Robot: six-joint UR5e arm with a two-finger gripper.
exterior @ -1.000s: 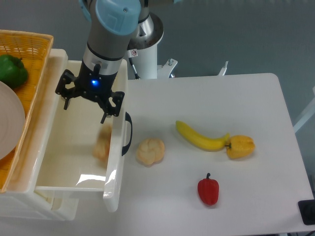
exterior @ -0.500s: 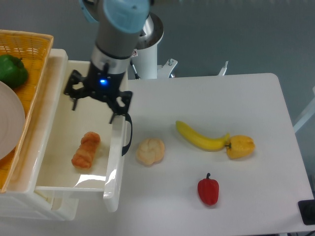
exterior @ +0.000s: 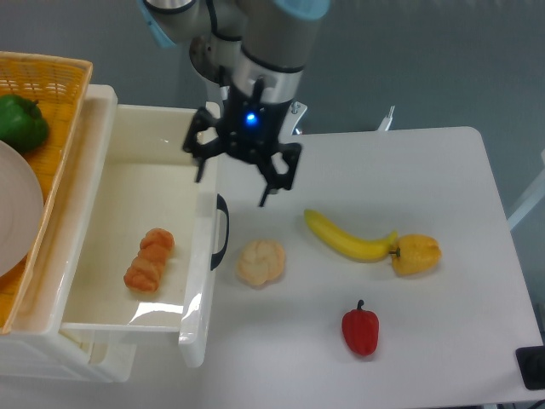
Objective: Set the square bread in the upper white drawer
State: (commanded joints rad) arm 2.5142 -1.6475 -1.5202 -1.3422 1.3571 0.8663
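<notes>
Now the gripper (exterior: 234,181) hangs with its two black fingers (exterior: 272,181) spread wide and nothing between them, above the right rim of the upper white drawer (exterior: 104,201) and the white table (exterior: 383,256) beside it. Below it and to its left in the view, the drawer stands pulled out, a deep glossy cream tray with a black curved handle (exterior: 220,231) on its front panel. Inside lies the square bread (exterior: 149,260), alone on the drawer floor, well clear of the fingers and nearer the lower end of the tray than the upper. The bread is a knobbly orange-brown piece made of a few lumps in a row; its long axis runs from upper right to lower left in the view, tilted only a little from the drawer's length, and it lies flat.

Further left of the gripper, past the drawer's far wall, sits a woven yellow basket (exterior: 64,94) holding a green pepper (exterior: 20,123) and part of a pale round plate (exterior: 17,209).

Just below the gripper on the table, close beside the handle, rests a pale puffy bun (exterior: 261,262). To the gripper's lower right lie a banana (exterior: 346,238) touching a yellow pepper (exterior: 416,253), and below them a red pepper (exterior: 360,330).
</notes>
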